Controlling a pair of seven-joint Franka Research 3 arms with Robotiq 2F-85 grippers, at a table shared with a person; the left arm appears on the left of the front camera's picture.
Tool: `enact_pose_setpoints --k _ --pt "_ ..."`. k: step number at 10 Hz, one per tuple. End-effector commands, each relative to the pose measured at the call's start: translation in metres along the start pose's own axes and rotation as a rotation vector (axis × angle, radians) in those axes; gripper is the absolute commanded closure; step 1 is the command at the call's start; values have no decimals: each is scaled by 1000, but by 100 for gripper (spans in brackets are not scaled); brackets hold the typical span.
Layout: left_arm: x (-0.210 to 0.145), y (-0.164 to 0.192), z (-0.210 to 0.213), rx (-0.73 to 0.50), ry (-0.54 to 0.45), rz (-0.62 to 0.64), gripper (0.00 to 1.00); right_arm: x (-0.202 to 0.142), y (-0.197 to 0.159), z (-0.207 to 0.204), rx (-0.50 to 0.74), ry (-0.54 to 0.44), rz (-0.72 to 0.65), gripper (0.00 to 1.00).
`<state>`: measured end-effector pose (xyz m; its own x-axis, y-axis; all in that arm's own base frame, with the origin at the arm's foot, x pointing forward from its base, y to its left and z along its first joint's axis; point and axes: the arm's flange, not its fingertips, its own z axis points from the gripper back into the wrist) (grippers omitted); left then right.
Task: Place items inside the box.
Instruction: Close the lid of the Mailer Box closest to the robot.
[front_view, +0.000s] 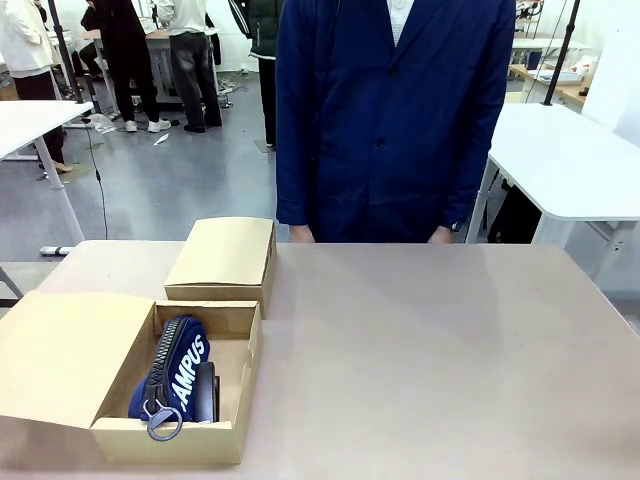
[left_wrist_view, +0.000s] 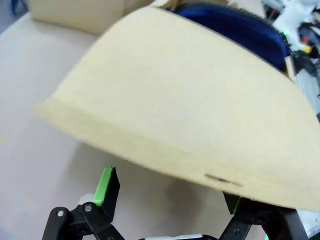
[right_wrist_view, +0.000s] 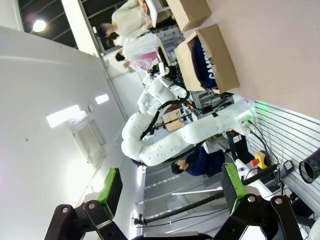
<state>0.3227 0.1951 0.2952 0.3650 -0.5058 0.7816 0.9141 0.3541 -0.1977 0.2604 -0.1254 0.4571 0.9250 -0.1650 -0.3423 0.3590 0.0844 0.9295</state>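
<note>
Navy zip pencil case (front_view: 172, 375) reading "AMPUS" lies in box (front_view: 232, 420); both end effectors apart.

White letters "AMPUS" run along the navy zip pencil case (front_view: 178, 370) in the box (front_view: 236, 405)

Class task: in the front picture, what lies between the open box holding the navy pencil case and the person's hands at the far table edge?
A closed cardboard box, seen in the front view.
</note>
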Motion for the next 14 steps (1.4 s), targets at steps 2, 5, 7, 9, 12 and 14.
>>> enact_pose_setpoints --k 2,5,7,9,12,14 --pt "24 -30 -7 -161 -111 -25 0 -2 3 -1 2 -13 0 0" --pt "48 -52 -2 -216 -272 -69 0 -2 3 -1 2 -13 0 0" --pt "68 -73 -1 -262 -370 -106 0 -2 3 -1 2 -13 0 0" --pt "84 -86 -22 -316 -376 -141 0 -2 3 -1 2 -13 0 0" --pt "106 -102 -73 -376 -400 -153 0 -2 3 -1 2 -13 0 0" --pt "124 -114 -103 -405 -462 -168 0 -2 3 -1 2 -13 0 0"
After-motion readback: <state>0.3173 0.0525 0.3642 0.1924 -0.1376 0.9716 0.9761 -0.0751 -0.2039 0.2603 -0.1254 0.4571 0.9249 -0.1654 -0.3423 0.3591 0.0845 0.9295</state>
